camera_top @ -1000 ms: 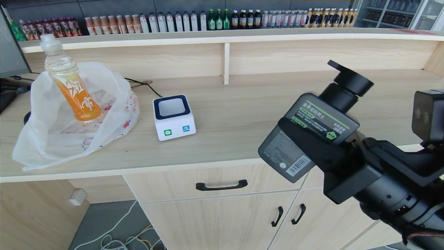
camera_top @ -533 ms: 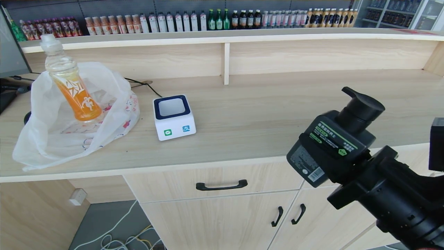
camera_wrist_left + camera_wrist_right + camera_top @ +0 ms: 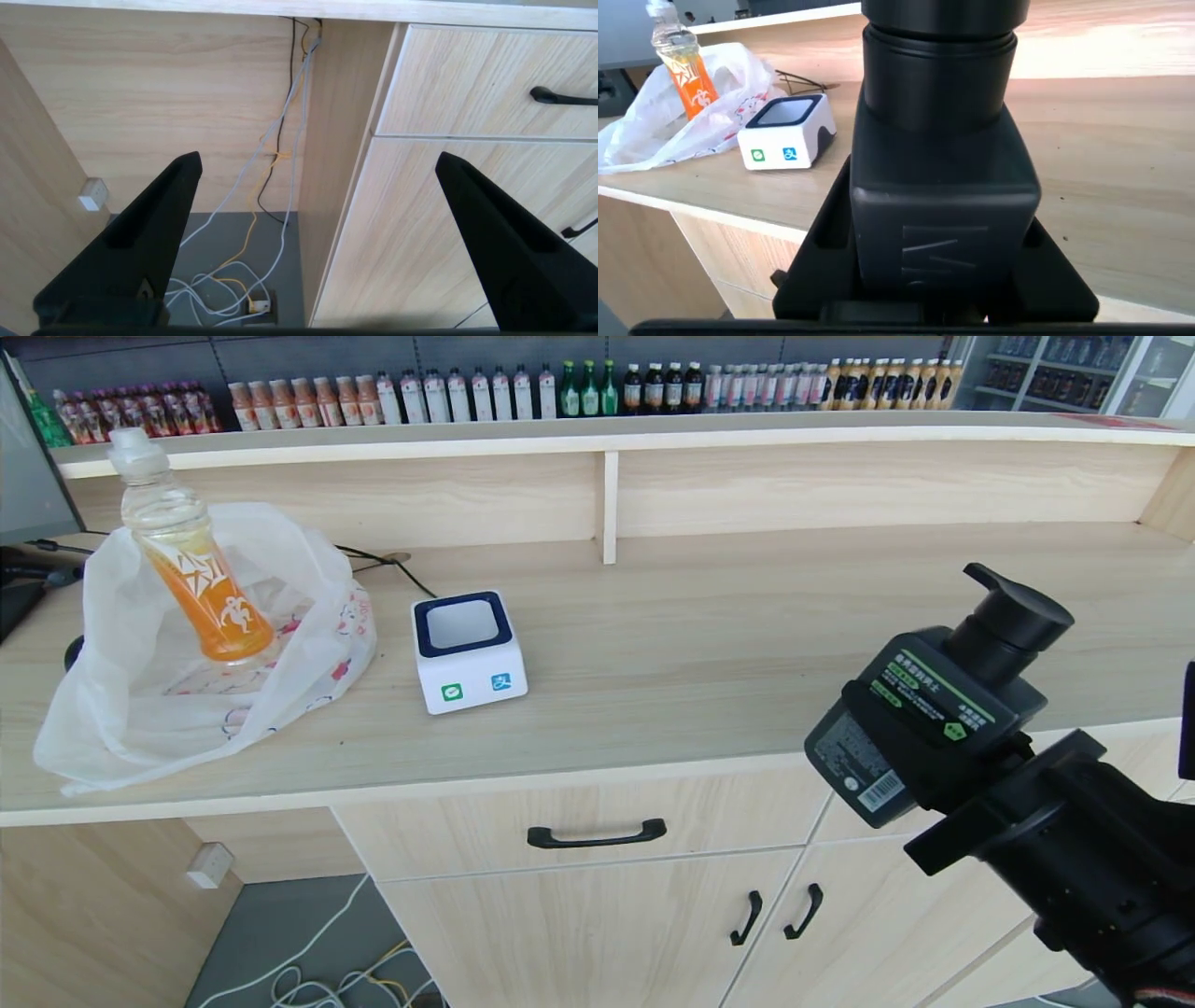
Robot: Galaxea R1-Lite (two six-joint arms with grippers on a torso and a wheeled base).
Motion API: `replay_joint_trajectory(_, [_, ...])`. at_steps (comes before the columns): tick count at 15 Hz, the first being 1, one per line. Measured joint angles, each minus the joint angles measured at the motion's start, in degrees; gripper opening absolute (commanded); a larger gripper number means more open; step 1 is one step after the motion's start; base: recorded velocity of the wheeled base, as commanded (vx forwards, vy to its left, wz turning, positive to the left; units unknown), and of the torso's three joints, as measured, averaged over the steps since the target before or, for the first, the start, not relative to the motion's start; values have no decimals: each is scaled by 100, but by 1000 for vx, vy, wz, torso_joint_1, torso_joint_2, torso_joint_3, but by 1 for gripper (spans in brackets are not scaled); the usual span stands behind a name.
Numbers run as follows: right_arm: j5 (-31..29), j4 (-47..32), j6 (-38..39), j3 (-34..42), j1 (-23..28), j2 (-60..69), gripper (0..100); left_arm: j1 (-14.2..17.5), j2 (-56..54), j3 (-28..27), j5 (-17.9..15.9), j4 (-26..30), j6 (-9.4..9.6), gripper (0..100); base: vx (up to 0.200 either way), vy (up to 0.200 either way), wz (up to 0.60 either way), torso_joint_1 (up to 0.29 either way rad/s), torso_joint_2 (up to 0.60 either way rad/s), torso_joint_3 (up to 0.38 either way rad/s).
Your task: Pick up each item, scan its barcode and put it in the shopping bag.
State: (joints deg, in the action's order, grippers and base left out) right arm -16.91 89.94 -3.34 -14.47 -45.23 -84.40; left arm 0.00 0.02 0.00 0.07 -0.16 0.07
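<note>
My right gripper point(image 3: 943, 775) is shut on a dark grey pump bottle point(image 3: 920, 714), held tilted above the counter's front edge at the right, with its barcode label facing my head camera. In the right wrist view the pump bottle point(image 3: 938, 177) stands between the fingers point(image 3: 822, 243). The white barcode scanner point(image 3: 467, 651) sits mid-counter, well left of the bottle. A white shopping bag point(image 3: 159, 691) lies at the left with an orange drink bottle point(image 3: 191, 560) standing in it. My left gripper point(image 3: 313, 243) hangs open below the counter, beside the cabinet.
The wooden counter point(image 3: 709, 644) has a raised back shelf with an upright divider point(image 3: 609, 506). Rows of bottles point(image 3: 597, 387) line the far shelf. Drawers and doors with black handles point(image 3: 597, 835) lie below. Loose cables point(image 3: 238, 280) lie on the floor.
My right gripper has carried the pump bottle to the right and downward, away from the scanner. The bag, orange bottle and scanner have stayed put.
</note>
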Motion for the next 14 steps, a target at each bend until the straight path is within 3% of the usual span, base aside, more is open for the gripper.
replay_joint_trajectory(2, [0,0,1,-41,6,-11,0,0,0,0,0,-2,9,100,0,0,0,0,0,0])
replay_joint_trajectory(14, [30,-4,9,-473,-11,-339,0,0,0,0,-2,2,17,100,0,200,0,3,4,2])
